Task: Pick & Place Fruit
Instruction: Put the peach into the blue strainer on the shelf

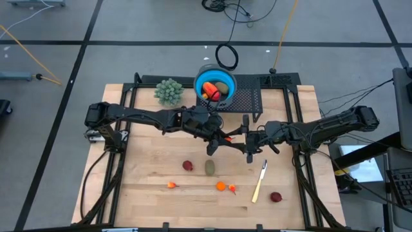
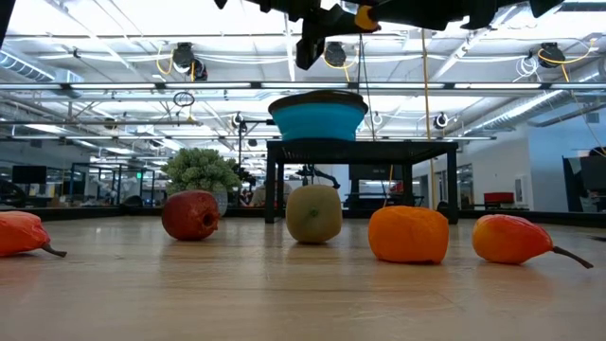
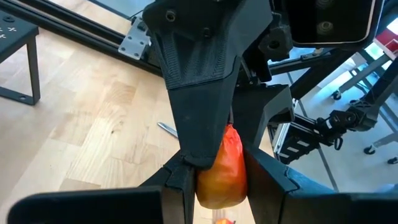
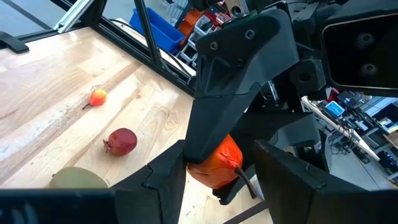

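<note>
A red-orange elongated fruit (image 1: pixel 226 137) hangs in the air over the table's middle, between my two grippers. My left gripper (image 3: pixel 221 190) comes from the left and is shut on it. My right gripper (image 4: pixel 221 163) comes from the right and is open. Its fingers stand on either side of the same fruit (image 4: pixel 214 163), with a gap showing on the stem side. On the table lie a dark red round fruit (image 1: pixel 187 165), an olive-green oval one (image 1: pixel 210 167), small orange ones (image 1: pixel 221 187) and another dark red one (image 1: pixel 276 197). My left gripper pinches the red-orange fruit's body (image 3: pixel 219 177) between its two fingers (image 3: pixel 180 186). The fruit is lifted clear of the table, high above the pieces lying there (image 2: pixel 365 17). The right gripper's finger covers part of the fruit's upper end.
The blue bowl (image 1: pixel 201 76) stands on a black rack (image 1: pixel 248 100) at the far edge, with fruit in it. The pale-green plant ball (image 1: pixel 168 91) sits to its left. A cream-handled tool (image 1: pixel 259 182) lies near the right. The two grippers are close together.
</note>
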